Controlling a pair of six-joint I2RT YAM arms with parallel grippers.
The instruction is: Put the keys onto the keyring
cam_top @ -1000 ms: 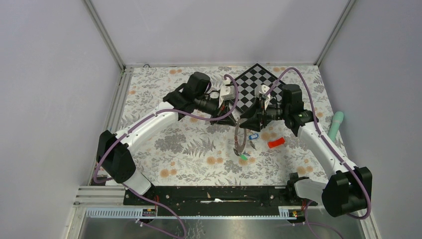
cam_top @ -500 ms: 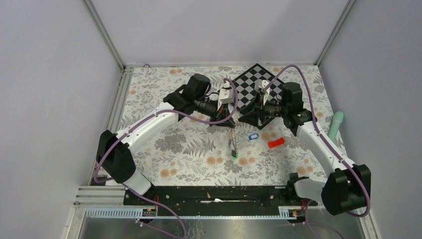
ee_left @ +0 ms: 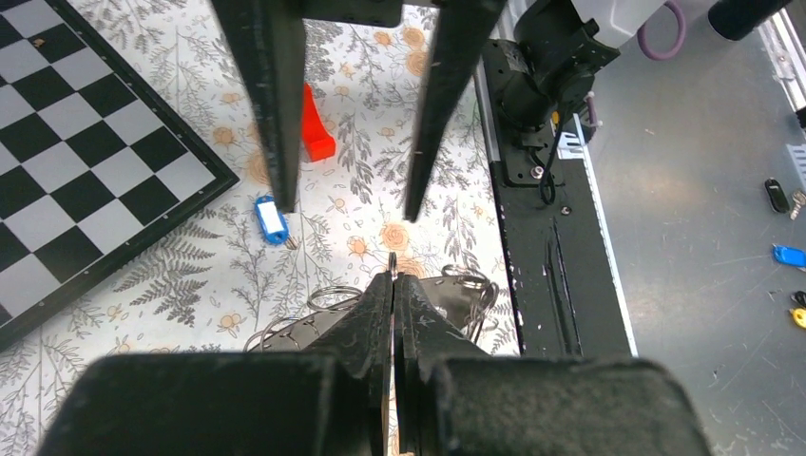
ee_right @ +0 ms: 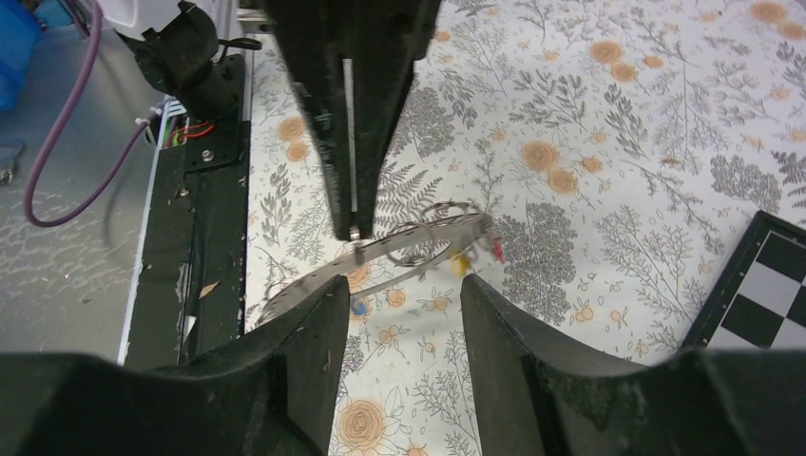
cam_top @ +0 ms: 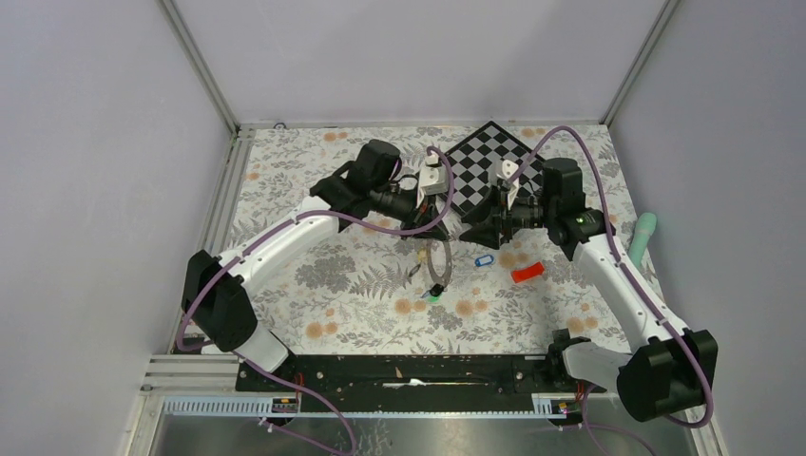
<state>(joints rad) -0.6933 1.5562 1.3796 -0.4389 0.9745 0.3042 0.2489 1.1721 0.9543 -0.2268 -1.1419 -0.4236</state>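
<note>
We are seeing the left tool (ee_left: 393,277) pressed together on the rim of the keyring (ee_right: 380,247), which is hanging from its tips above the flowered counter (cam_top: 352,285), near the middle. Several keys (ee_right: 461,261) are dangling from the keyring beside small wire loops, with a yellow tag showing among them in the right wrist view. A green tag (cam_top: 434,296) is sitting at the lowest end in the overhead view. The right tool (ee_right: 399,304) is facing the keyring with its fingers standing apart and nothing between them. We cannot tell whether it is touching the keyring. A blue key (cam_top: 484,260) is lying loose on the counter, between the keyring and a red block (cam_top: 527,273). The chequered board (cam_top: 494,157) is lying behind both tools.
</note>
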